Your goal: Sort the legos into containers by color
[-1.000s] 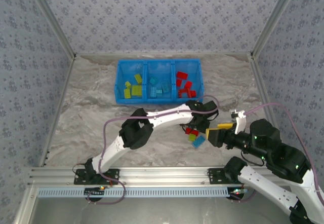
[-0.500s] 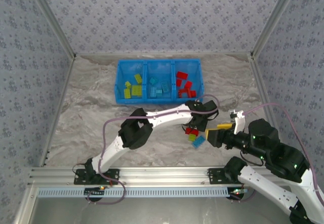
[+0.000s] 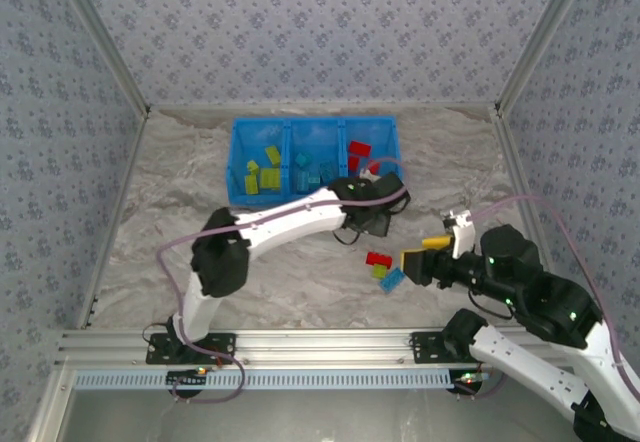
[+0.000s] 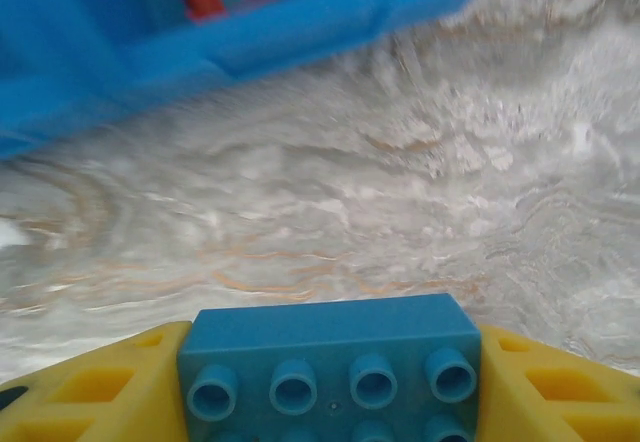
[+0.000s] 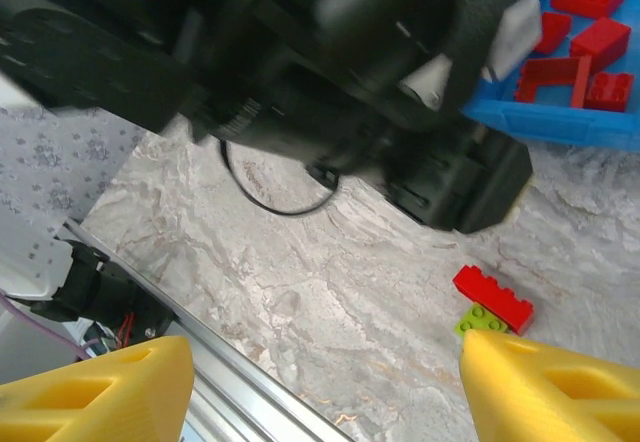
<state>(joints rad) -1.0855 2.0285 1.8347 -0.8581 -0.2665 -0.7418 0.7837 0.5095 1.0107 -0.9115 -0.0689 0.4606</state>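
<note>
A light-blue lego (image 4: 330, 357) sits studs-up between the yellow fingers (image 4: 95, 392) of my left gripper (image 4: 330, 372), which is shut on it. That gripper (image 3: 372, 218) hovers just in front of the blue bin (image 3: 315, 120), near its right-hand container of red legos (image 3: 360, 152). The other containers hold yellow-green legos (image 3: 262, 170) and blue legos (image 3: 315, 170). Loose on the table lie a red lego (image 3: 378, 259), a green lego (image 3: 380, 271) and a blue lego (image 3: 392, 280). My right gripper (image 3: 418, 260) stands open beside them, nothing between its fingers (image 5: 100, 387).
The left arm (image 5: 350, 62) crosses the upper part of the right wrist view, with its cable (image 5: 280, 197) hanging above the marble. The aluminium rail (image 3: 300, 342) runs along the near table edge. Patterned walls close in the back and sides.
My left gripper closed on a blue lego and lifted it off the table. The right gripper shifted slightly left.
</note>
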